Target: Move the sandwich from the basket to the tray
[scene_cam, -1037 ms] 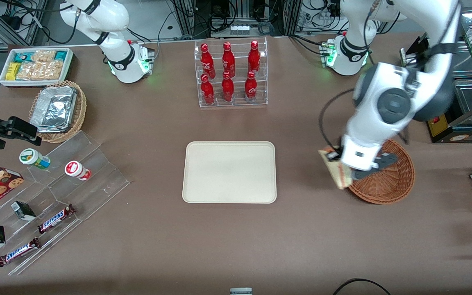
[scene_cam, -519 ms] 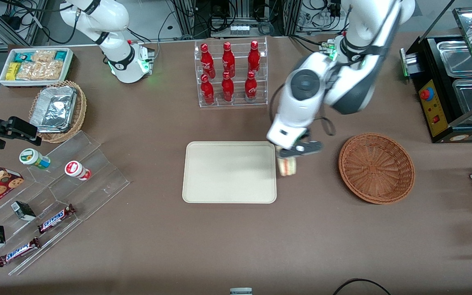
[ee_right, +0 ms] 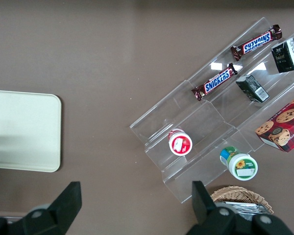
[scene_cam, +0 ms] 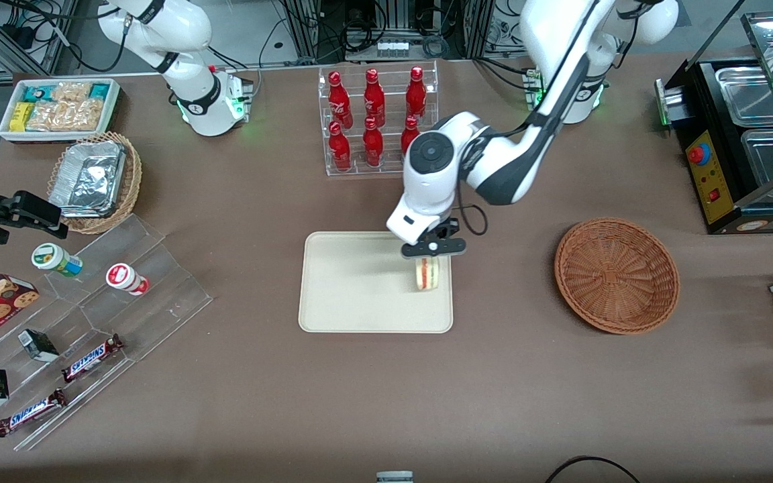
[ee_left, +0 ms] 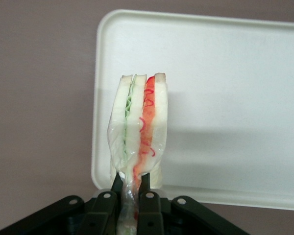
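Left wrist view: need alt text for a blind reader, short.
The gripper holds a wrapped sandwich by its pinched end, fingers closed on it, with its white bread and green and red filling layers facing the camera. Under it lies the cream tray on the brown table; the sandwich hangs over the tray's edge near one corner.

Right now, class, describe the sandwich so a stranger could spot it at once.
Find the cream tray at the table's middle. Above its edge nearest the brown basket, the hand grips the sandwich: a plastic-wrapped white wedge with red and green filling stripes.
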